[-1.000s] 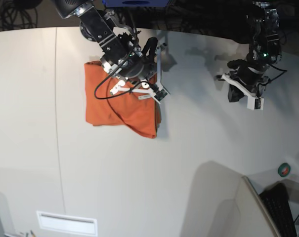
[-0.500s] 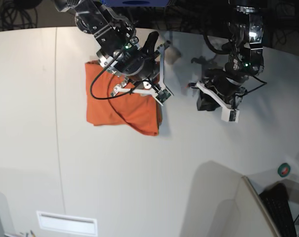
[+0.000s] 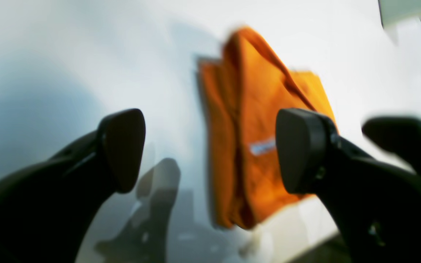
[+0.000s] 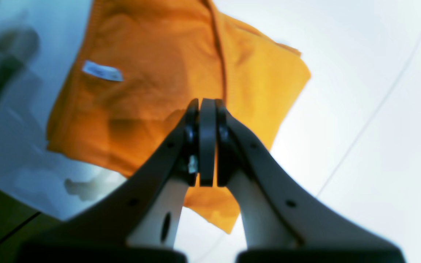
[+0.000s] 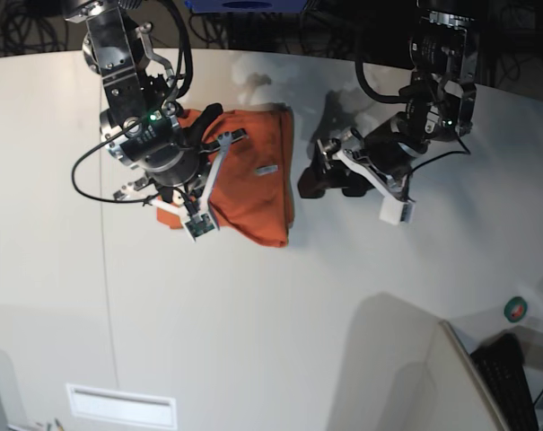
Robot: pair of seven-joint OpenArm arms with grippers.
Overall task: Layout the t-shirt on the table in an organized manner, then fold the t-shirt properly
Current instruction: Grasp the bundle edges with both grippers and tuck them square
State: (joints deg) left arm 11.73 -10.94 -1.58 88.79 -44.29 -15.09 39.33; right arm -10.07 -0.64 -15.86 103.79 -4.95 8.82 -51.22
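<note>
Since the earlier frames, the right gripper has swung off the middle of the t-shirt toward its left side in the base view, and more orange cloth is now showing, including a small white label. The left gripper has travelled in from the far right and is now hanging just beside the shirt's right edge, with its fingers, shut a second ago, now spreading wide apart and holding nothing.

The t-shirt is lying folded on the table, in the upper left part of the base view. The right arm is covering the garment's left portion, so its outline there is hard to make out. In the right wrist view the right gripper is showing its fingers pressed tightly together above the cloth, with no fabric seen between them. The left wrist view is blurred; the left gripper is framing the shirt between its spread fingers.

The label is appearing as a pale strip; any writing on it is too blurred to read.
</note>
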